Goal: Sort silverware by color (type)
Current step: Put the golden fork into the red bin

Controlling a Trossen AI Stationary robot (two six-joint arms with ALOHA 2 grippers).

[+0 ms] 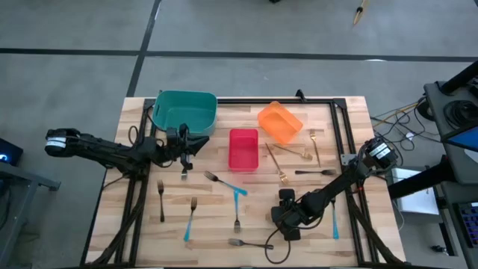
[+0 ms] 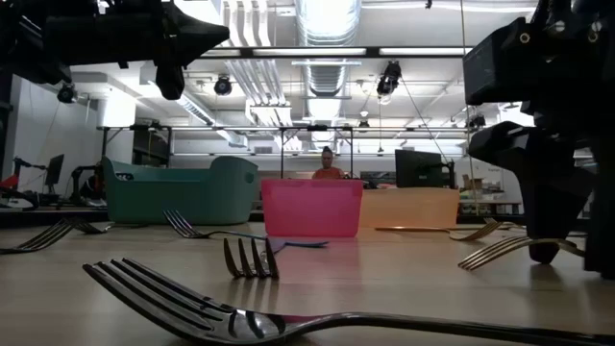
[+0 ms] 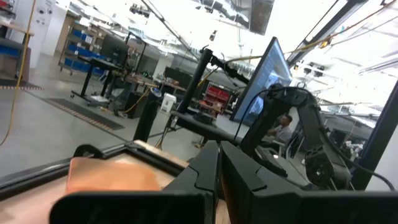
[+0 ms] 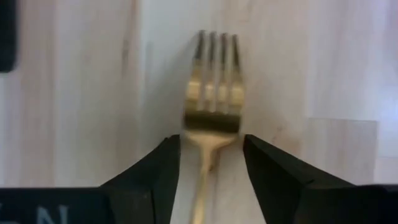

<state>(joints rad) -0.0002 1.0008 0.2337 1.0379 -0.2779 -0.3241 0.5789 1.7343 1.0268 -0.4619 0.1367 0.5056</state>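
Observation:
A gold fork (image 4: pixel 212 93) lies flat on the wooden table, tines away from my right gripper (image 4: pixel 211 171). That gripper is open and points down over it, one finger on either side of the fork's neck without touching it. In the high view the gripper (image 1: pixel 287 218) covers this fork, near the table's front right. Other forks lie scattered: gold ones (image 1: pixel 275 161) by the orange bin, blue-handled ones (image 1: pixel 191 218), silver (image 1: pixel 160 200) and dark ones (image 1: pixel 250 243). My left gripper (image 1: pixel 196 142) is shut on nothing, raised beside the teal bin.
A teal bin (image 1: pixel 185 112), a red bin (image 1: pixel 243 148) and an orange bin (image 1: pixel 280 122) stand along the far side of the table. A black frame (image 1: pixel 340 127) runs around the tabletop. A dark fork (image 2: pixel 240 322) lies close to the low camera.

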